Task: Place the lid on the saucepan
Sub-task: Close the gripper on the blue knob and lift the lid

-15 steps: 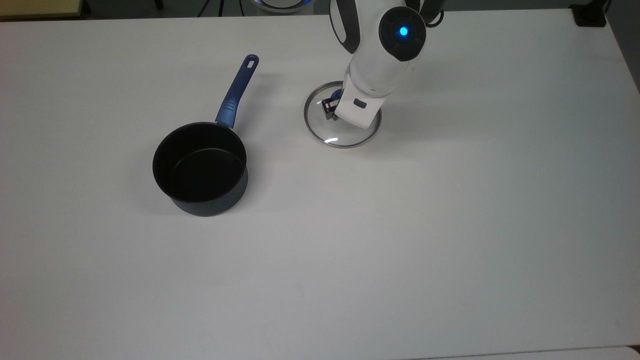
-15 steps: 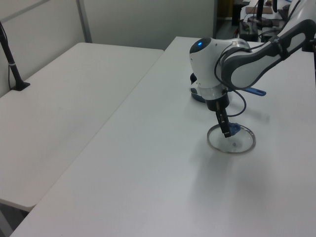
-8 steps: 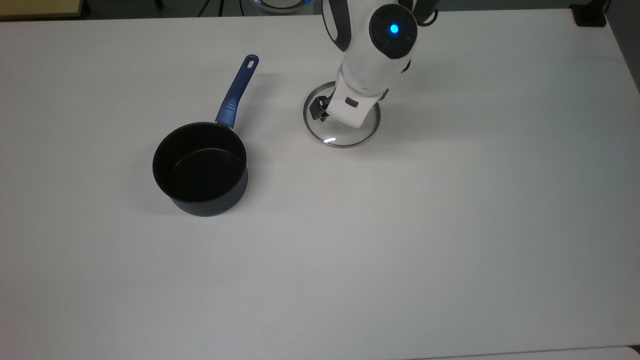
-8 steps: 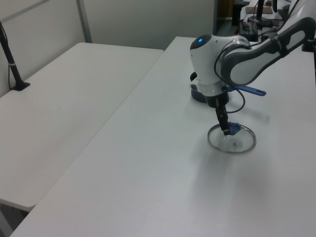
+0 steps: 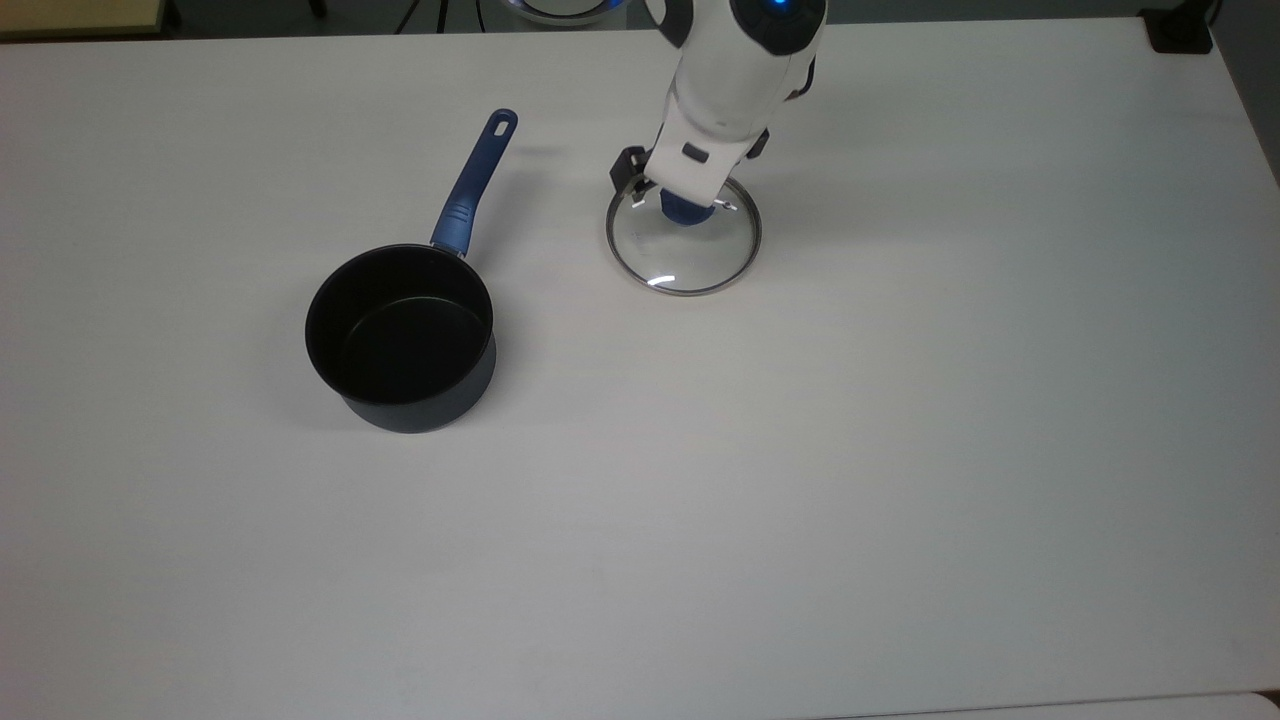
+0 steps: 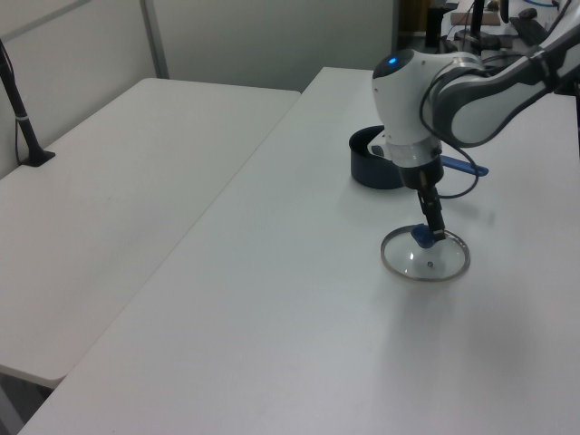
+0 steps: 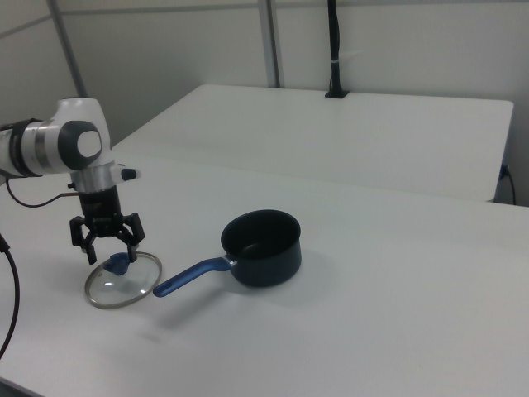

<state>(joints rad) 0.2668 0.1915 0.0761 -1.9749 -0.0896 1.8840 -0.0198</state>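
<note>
A plain white table (image 5: 800, 480) carries everything; in the left view and right view a second white table (image 6: 136, 163) stands beside it, with grey partition walls behind and a black pole (image 7: 332, 50) at the far edge.

In the top view the saucepan (image 5: 402, 338) sits left of centre, open and upright, its blue handle (image 5: 474, 182) pointing toward the upper middle of the frame. In the left view the arm (image 6: 471, 86) covers part of the pan, so only its left part and the end of its handle show.

The lid (image 5: 683, 235) lies flat on the table in the upper middle of the top view, well apart from the saucepan. The arm is cut off by the top edge of the frame there.

The gripper (image 7: 107, 246) hangs right above the lid's blue knob (image 7: 117, 264), off toward the lid's far rim. In the right view its fingers (image 7: 87, 247) are spread apart, straddling the knob and gripping nothing. Whether they touch the knob cannot be told.
</note>
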